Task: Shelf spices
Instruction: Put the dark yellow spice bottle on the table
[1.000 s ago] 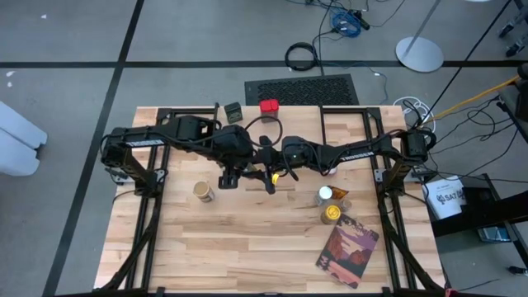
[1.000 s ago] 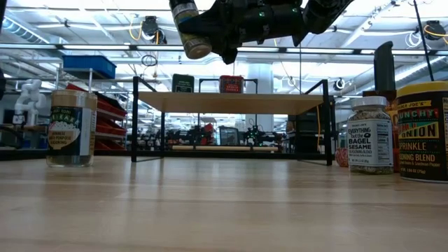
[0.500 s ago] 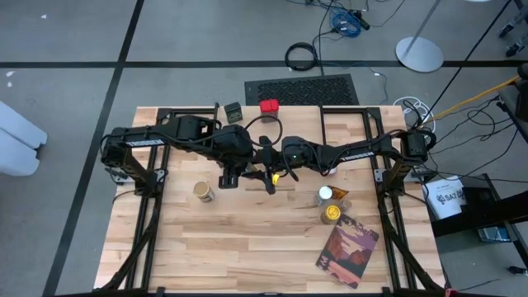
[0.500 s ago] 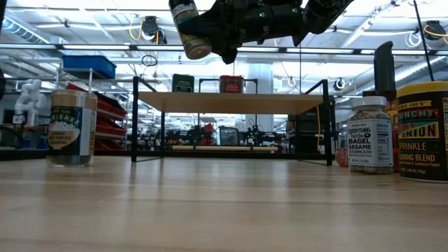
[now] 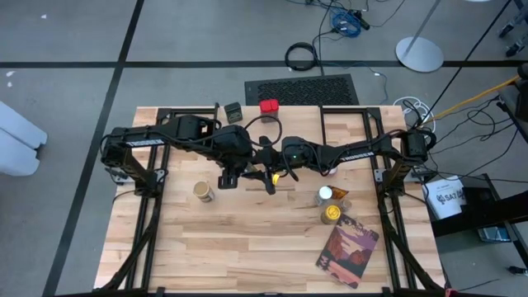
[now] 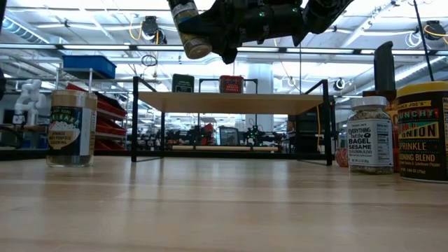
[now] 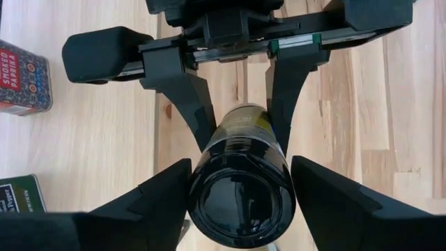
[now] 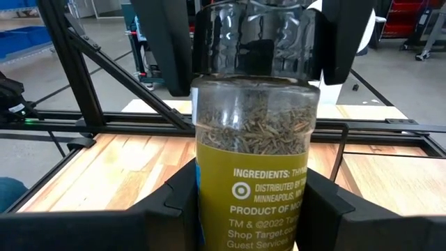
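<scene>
Wooden table (image 5: 247, 239) amid grey flooring; both end effectors (image 6: 217, 35) grasp one herb jar (image 6: 190, 31) aloft.

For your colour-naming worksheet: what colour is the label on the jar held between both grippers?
Yellow-green with white print, on the jar; the right wrist view shows it best.

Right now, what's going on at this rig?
Both arms are up over the middle of the table with one herb jar between them: the left gripper clamps one end and the right gripper the other, which looks like a handover in mid-air. The shelf holds a green tin and a red tin. Three more spice jars stand on the table.
</scene>
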